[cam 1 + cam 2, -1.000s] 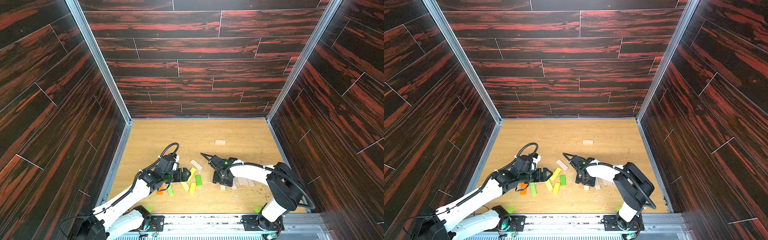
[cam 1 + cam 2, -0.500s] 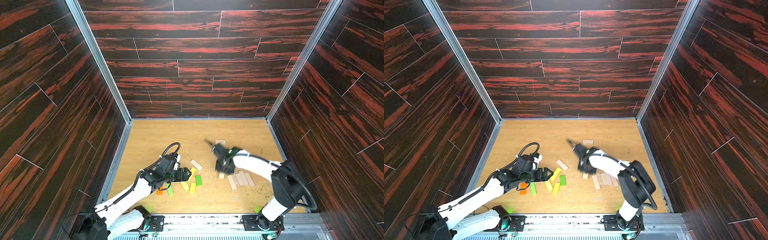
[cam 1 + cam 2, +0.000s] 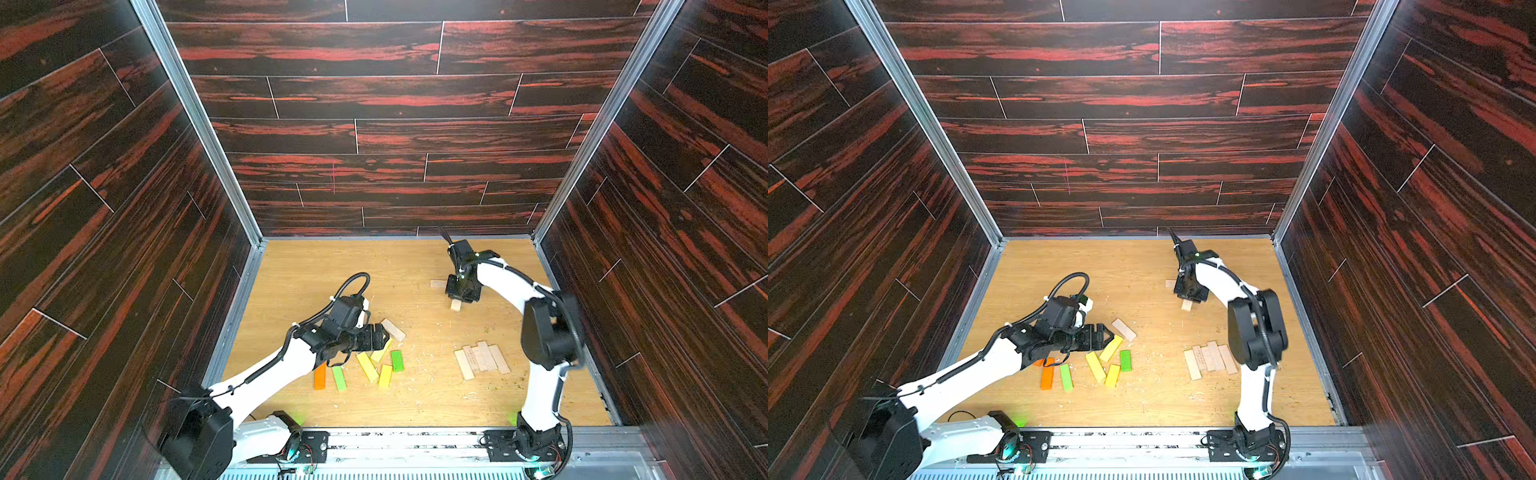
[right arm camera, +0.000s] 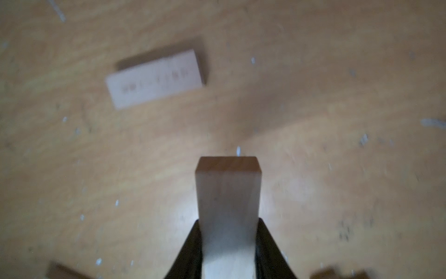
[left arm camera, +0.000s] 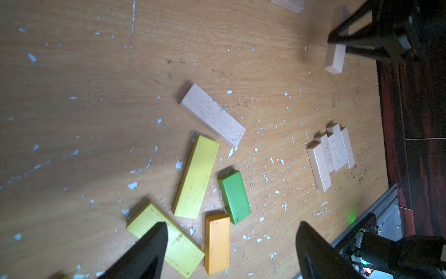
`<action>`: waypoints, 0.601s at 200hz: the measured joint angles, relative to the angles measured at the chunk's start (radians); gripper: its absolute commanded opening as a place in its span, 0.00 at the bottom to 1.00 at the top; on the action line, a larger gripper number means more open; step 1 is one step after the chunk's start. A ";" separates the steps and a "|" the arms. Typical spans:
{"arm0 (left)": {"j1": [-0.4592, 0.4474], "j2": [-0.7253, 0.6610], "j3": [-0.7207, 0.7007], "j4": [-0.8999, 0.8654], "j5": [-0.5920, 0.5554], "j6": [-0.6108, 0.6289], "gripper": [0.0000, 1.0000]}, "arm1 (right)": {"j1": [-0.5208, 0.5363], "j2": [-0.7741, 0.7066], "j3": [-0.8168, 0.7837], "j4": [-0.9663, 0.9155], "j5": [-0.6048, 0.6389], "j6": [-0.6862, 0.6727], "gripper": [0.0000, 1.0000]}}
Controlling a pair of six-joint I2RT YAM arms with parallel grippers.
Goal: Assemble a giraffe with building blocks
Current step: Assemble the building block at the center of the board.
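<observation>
My right gripper (image 3: 459, 297) (image 4: 228, 222) is shut on a pale wooden block (image 4: 228, 193) (image 3: 1186, 305), held pointing down above the floor towards the back. Beside it another pale block (image 3: 437, 284) (image 4: 155, 78) lies flat. My left gripper (image 3: 379, 336) (image 5: 231, 229) hovers open and empty over the coloured blocks: two yellow (image 5: 196, 177) (image 5: 169, 239), an orange-yellow one (image 5: 217, 242) and a green one (image 5: 234, 196). A pale block (image 5: 212, 114) lies just beyond them. An orange block (image 3: 320, 376) and a light green block (image 3: 339, 378) lie under the left arm.
Several pale blocks (image 3: 480, 359) (image 5: 331, 154) lie side by side in a row at the front right, near the right arm's elbow. Dark wood walls (image 3: 124, 249) close in the wooden floor (image 3: 316, 274) on three sides. A metal rail (image 3: 415, 432) runs along the front.
My right gripper has shut on a pale block by the front pile, lifted it and carried it towards the back, next to the lone flat block. The left arm has barely moved.
</observation>
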 measured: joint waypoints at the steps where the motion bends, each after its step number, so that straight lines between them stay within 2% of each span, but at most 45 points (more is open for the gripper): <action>1: 0.000 0.000 0.000 0.000 0.000 0.000 0.86 | 0.000 0.002 0.003 -0.001 0.000 -0.001 0.29; 75: 0.000 0.049 0.059 -0.003 0.000 0.027 0.86 | -0.061 0.177 0.196 -0.057 -0.026 -0.102 0.31; 120: 0.000 0.074 0.061 -0.004 0.000 0.035 0.86 | -0.082 0.231 0.236 -0.077 -0.046 -0.150 0.35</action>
